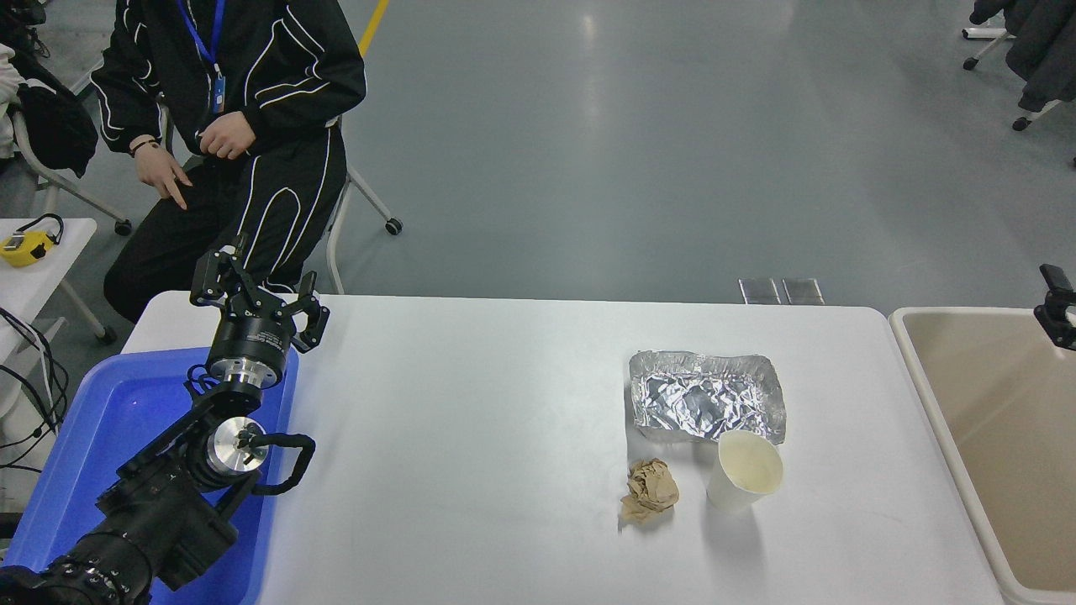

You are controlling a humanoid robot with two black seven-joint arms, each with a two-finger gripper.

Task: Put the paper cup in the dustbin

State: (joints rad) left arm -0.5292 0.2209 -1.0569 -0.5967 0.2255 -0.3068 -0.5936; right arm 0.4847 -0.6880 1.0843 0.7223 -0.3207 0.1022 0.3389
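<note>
The paper cup (744, 470) stands upright on the white table (471, 420), right of centre near the front, with its cream inside showing. The dustbin (931, 420) is a large beige bin beside the table's right end, open at the top. My left gripper (259, 292) is parked at the far left over a blue tray, open and empty, far from the cup. Only a small black part of my right gripper (1057, 315) shows at the right edge, above the dustbin's far corner.
A crinkled silver foil tray (706, 395) lies just behind the cup. A crumpled brown paper ball (649, 490) lies to the cup's left. The blue tray (101, 437) sits at the left end. A person (244, 126) sits beyond the far left corner.
</note>
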